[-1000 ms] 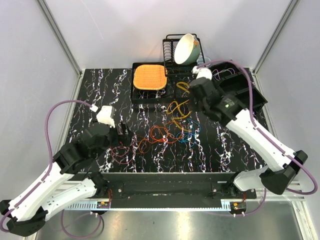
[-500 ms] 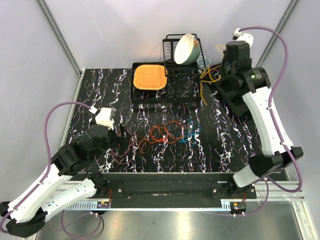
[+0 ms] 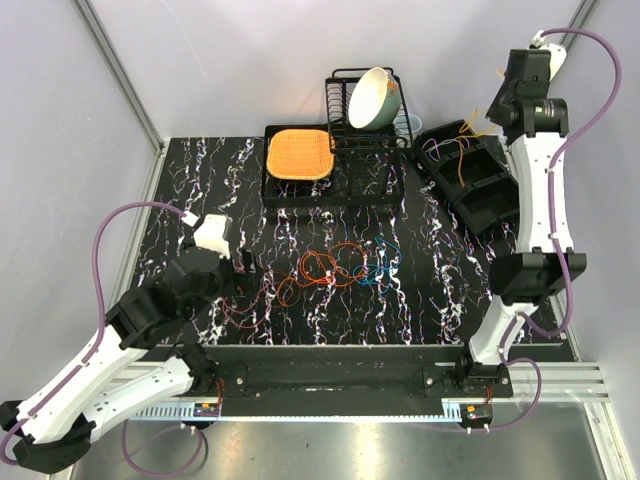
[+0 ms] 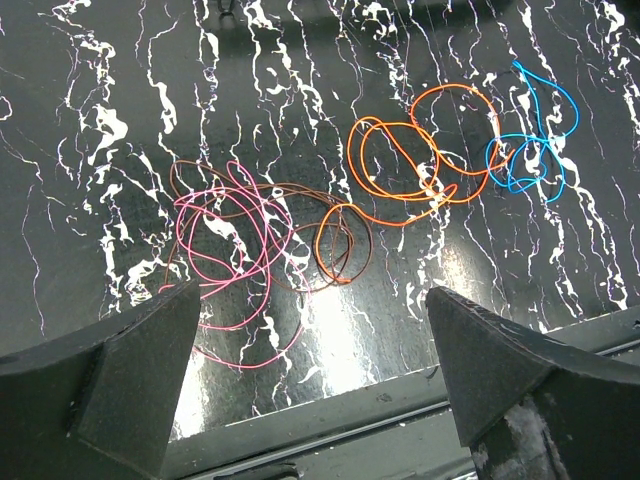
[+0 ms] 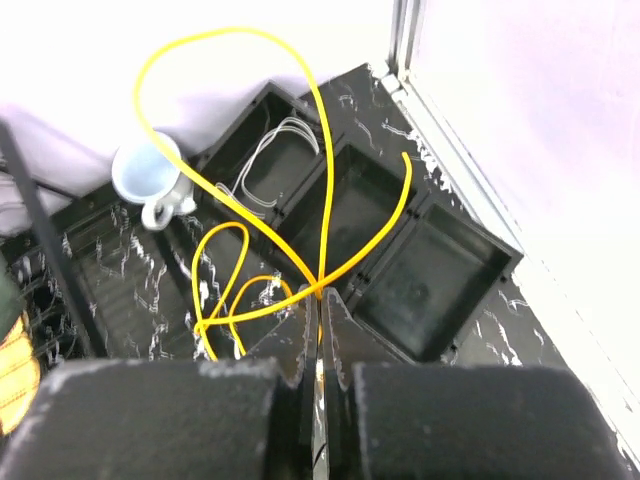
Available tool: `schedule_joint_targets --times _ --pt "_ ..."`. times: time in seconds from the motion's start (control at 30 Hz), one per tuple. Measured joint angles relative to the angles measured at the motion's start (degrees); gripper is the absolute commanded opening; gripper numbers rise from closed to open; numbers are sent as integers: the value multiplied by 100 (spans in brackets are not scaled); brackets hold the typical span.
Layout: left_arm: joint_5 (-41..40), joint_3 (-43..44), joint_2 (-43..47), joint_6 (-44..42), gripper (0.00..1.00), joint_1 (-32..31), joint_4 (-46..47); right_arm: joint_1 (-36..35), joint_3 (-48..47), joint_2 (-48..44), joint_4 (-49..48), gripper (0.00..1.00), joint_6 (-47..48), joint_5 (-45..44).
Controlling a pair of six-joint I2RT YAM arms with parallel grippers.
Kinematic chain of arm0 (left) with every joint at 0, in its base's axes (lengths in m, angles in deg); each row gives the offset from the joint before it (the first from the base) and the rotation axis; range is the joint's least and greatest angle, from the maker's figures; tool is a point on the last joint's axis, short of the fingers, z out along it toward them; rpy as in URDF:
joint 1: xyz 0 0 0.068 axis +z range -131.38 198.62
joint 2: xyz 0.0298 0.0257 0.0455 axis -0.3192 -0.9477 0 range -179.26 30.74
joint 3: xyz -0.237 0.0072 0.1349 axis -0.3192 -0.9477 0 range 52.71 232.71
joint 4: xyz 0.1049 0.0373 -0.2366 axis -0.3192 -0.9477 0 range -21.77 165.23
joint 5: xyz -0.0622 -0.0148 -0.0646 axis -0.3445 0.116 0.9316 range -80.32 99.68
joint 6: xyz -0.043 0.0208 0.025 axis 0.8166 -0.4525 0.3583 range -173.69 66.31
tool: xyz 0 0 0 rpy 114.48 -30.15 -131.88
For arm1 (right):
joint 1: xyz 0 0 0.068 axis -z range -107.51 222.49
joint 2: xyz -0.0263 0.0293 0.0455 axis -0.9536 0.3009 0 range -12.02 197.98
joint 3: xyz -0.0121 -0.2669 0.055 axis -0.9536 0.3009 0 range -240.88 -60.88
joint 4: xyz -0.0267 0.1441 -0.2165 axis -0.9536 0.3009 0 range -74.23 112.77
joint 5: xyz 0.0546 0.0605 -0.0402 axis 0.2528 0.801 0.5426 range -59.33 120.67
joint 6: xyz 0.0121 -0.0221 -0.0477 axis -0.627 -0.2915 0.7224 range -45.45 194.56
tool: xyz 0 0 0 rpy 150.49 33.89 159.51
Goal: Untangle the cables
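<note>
Presently, the step: one cable is pulled free of the heap and hangs over a sorting place; the rest wait. That is my reading of the layout.
Right end effector: clamped on the yellow cable, pinching it where several strands cross, so the loops dangle free.
Why so high: the arm stands raised above the far right corner of the surface, probably so the limp loops clear the tray walls before being let down.
Tray: black, with several compartments, at the far right corner. One far compartment holds a white wire; those under the yellow loops look bare. A mug stands just beside it.
Left end effector: jaws wide apart, holding nothing, low over the near edge, left of the middle, with the pink cables framed between its fingers. It looks posed for the next pick.
Cables on the surface: a row along the middle, pink and maroon nearest the left arm, then the orange cables, then the blue cable.
Tangle: pink and maroon loops overlap; orange touches blue at one end. Whether they are knotted I cannot tell.
Risk: thin, springy loops may snag a tray wall or drag a neighbour along.
Progress: early to midway, by my judgement.
</note>
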Motion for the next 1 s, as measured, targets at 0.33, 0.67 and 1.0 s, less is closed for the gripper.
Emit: schedule_joint_targets --times 0.33,0.67,1.0 --pt "-4 0 -33 0 99 0 4 693 -1591 1405 210 0 13 68" --pt "-7 0 -153 0 99 0 11 975 -1309 2050 39 0 -142 15" --pt "-9 -2 -173 0 99 0 11 968 -345 2848 -271 0 -417 339"
